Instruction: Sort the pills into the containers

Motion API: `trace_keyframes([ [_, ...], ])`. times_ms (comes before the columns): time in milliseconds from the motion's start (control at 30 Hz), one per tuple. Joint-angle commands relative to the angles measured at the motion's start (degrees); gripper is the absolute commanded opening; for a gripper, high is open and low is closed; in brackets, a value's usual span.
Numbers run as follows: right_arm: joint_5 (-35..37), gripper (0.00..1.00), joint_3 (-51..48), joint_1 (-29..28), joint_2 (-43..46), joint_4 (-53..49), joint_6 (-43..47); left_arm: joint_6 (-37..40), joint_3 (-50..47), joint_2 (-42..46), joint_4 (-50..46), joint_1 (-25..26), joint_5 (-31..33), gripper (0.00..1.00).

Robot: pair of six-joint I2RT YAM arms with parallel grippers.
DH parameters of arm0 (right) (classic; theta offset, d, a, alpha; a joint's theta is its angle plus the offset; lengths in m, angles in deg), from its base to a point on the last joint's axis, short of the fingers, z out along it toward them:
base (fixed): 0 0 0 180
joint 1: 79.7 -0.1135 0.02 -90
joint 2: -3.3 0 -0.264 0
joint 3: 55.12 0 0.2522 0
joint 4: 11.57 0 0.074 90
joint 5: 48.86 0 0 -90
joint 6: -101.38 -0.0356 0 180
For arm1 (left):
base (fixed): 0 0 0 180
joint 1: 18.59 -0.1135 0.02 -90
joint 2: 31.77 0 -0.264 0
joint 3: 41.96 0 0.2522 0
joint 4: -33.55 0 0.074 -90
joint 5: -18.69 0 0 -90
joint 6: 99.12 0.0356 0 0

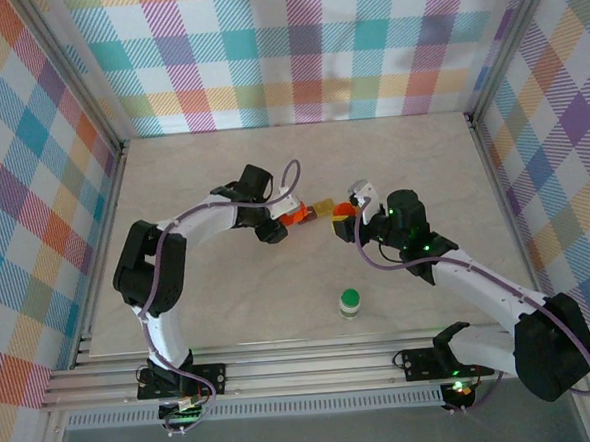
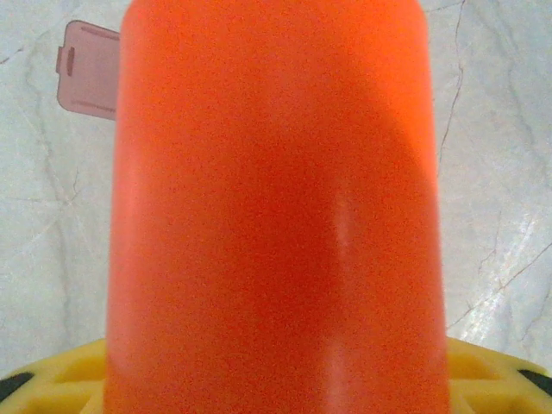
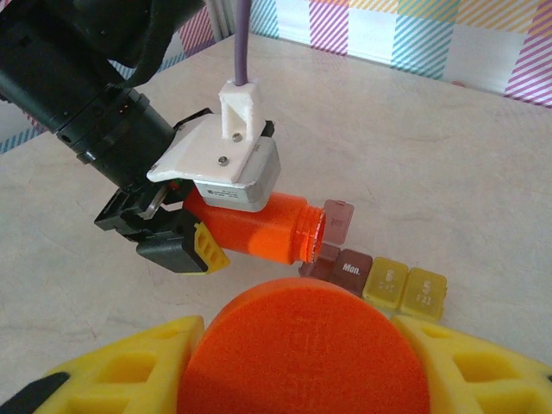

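The table [image 1: 222,175] is a pale slab with thin marble veins. A pill organiser [image 3: 392,286] lies flat near its middle, with one pinkish lid [image 3: 339,217] raised next to the compartment marked "Mon." and two yellow compartments shut. A small green-capped bottle [image 1: 350,304] stands upright nearer the front edge, well apart from it.

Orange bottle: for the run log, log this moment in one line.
left jaws: shut on orange bottle | bottle: tipped sideways, mouth at pill organizer | right jaws: shut on orange cap | green-capped bottle: upright
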Motion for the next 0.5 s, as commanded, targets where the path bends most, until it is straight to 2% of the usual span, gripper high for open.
trace_keyframes([
  [0, -1.0, 0.32, 0.0, 0.1, 0.1, 1.3, -1.0, 2.8, 3.3, -2.0, -5.6, -0.6, 0.8, 0.0],
  [467, -1.8, 0.32, 0.4, 0.1, -0.4, 1.0, -1.3, 5.4, 10.2, -6.1, -11.8, -0.6, 3.1, 0.0],
])
